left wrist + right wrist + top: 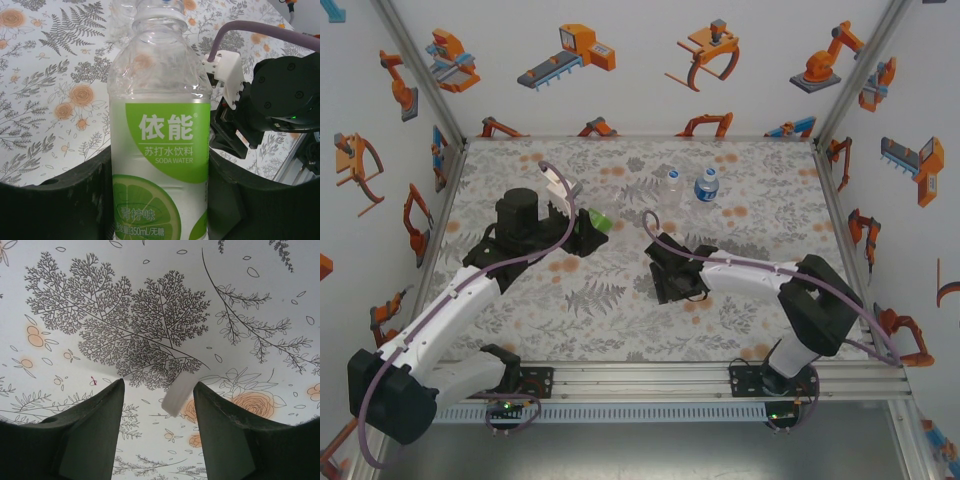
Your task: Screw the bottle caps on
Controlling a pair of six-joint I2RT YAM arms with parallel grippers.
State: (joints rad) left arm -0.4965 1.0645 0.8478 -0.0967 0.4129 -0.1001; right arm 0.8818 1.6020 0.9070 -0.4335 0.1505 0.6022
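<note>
The left arm is stretching forward over the flower-printed worktop [620, 310], with the left claw [159, 165] clamping a clear plastic bottle with a green label [160, 90]. The right arm is bending inward to mid-worktop. The right claw [159, 382] is pointing down with its jaws standing partly apart, and a small whitish plastic screw cap [180, 390] is lying just beside one finger.

Robot-lab test cell: aluminium frame [863, 62], walls [640, 100] of robot cartoons, floral-print table [610, 310].
</note>
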